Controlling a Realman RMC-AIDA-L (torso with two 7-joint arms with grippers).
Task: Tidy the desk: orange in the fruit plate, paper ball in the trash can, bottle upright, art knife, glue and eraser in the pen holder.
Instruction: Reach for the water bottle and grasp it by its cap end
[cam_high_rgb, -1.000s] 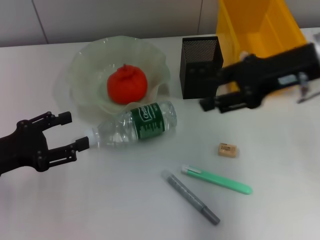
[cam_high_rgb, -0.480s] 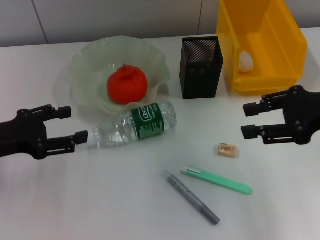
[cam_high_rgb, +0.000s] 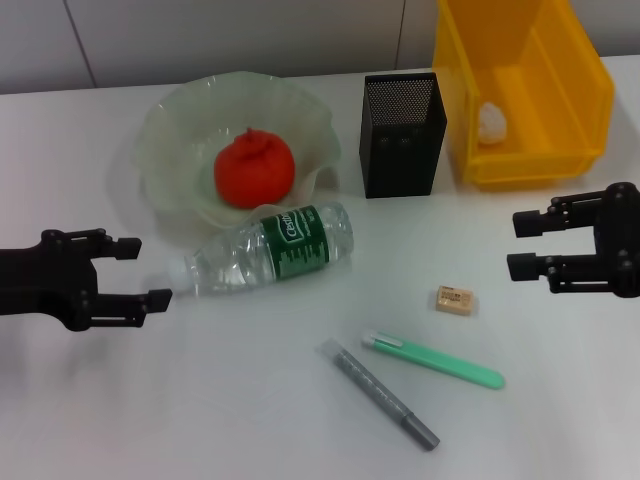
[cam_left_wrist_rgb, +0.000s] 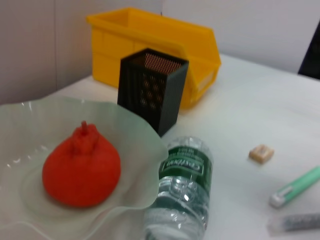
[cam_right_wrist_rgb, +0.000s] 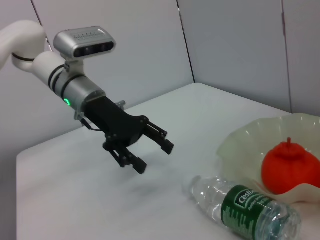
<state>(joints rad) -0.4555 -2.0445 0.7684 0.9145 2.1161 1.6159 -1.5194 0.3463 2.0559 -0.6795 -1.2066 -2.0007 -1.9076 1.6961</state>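
Nearest me lay the grey glue pen (cam_high_rgb: 380, 393) and the mint-green art knife (cam_high_rgb: 433, 361), side by side on the white desk (cam_high_rgb: 250, 400), both unplaced. Just beyond them sat the small tan eraser (cam_high_rgb: 454, 299), also unplaced. My left gripper (cam_high_rgb: 142, 270) hovered with jaws wide, just off the cap end of the clear plastic bottle with the green label (cam_high_rgb: 272, 249), which was lying on its side. My right gripper (cam_high_rgb: 525, 243) hung open and empty beyond the eraser. Farther back, the orange (cam_high_rgb: 254, 168) sat in the frosted glass fruit plate (cam_high_rgb: 170, 120): done. The black mesh pen holder (cam_high_rgb: 402, 134) looked empty. The white paper ball (cam_high_rgb: 488, 122) lay in the yellow bin (cam_high_rgb: 560, 95): done.
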